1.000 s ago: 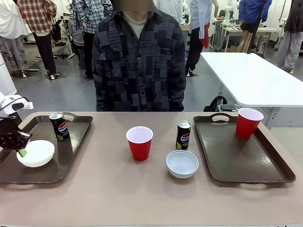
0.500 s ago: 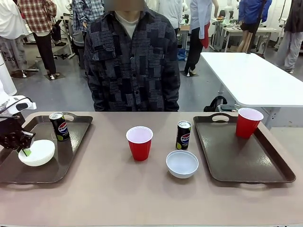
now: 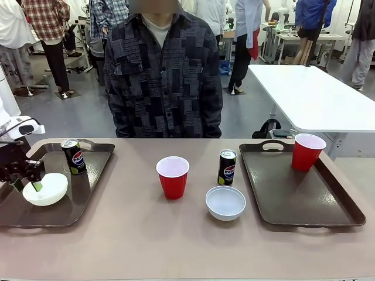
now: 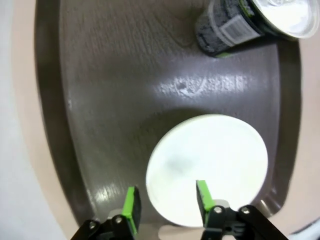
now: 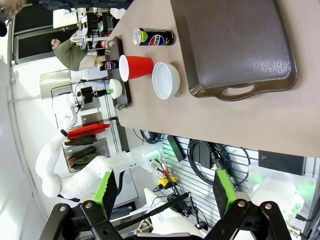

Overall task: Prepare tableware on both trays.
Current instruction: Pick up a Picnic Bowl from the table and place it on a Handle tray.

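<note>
By the bench's left edge, a brown tray carries a Pepsi can and a white bowl; the left pincer straddles the bowl's rim, jaws apart. Mid-bench stand a red cup, a second can and a second bowl. The right-edge tray holds another red cup at its far corner.

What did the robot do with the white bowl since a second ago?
The left fingers opened and let go of the white bowl, leaving it on the left tray. The Pepsi can beside it, the red cup, second can and second bowl in the middle, and the right tray with its cup stayed put.
</note>
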`<control>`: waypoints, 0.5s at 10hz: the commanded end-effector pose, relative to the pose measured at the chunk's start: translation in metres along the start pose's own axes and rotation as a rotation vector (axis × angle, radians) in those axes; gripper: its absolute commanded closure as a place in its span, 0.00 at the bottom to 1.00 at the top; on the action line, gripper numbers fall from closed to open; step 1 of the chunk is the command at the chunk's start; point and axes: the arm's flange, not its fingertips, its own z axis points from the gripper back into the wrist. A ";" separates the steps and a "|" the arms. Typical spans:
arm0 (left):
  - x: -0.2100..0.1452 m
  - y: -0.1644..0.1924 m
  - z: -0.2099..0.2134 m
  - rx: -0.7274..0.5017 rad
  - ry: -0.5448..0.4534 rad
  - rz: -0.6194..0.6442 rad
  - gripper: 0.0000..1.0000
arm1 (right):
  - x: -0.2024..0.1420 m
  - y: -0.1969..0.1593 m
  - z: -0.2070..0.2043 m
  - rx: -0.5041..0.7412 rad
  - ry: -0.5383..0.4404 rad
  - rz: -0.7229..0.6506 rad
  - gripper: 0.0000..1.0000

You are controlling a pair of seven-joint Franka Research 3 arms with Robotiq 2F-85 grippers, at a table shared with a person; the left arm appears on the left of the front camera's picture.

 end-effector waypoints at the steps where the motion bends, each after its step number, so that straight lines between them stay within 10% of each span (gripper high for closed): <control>1: -0.008 -0.014 0.022 0.015 0.019 -0.050 0.00 | 0.001 0.000 0.000 0.019 0.001 0.016 0.00; 2: -0.010 -0.019 0.031 0.012 0.029 -0.061 0.13 | 0.001 0.000 0.000 0.019 0.001 0.016 0.00; 5: -0.016 -0.028 0.050 0.047 0.028 -0.059 0.00 | 0.001 0.000 0.000 0.019 0.001 0.016 0.00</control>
